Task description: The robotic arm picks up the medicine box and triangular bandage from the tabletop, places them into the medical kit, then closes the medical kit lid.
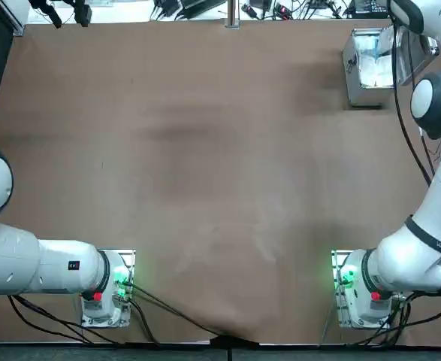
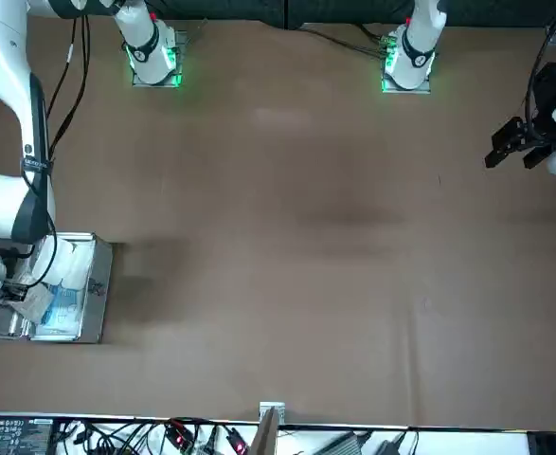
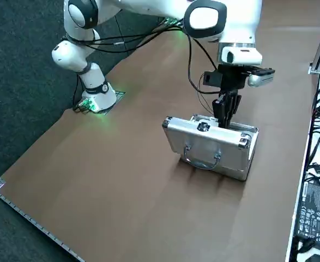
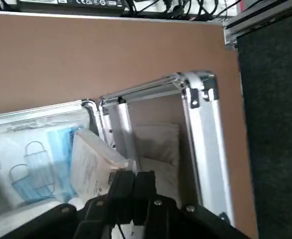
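The medical kit (image 3: 209,144) stands at the table's far right corner, also seen from above (image 1: 355,64). Its lid (image 4: 201,124) is raised upright. Inside, the medicine box (image 4: 93,159) lies tilted. Next to it, against the lid side, rests the soft white triangular bandage (image 4: 158,144). My right gripper (image 4: 134,180) hangs at a tilt over the open case. Its fingers are shut together with nothing between them. In the right side view the right gripper (image 3: 224,115) reaches down just behind the kit's rim.
A clear packet with blue face masks (image 4: 31,167) also lies in the case. The table's far edge and a metal rail (image 4: 245,22) run close behind the kit, with cables and a power brick (image 3: 315,210) beyond.
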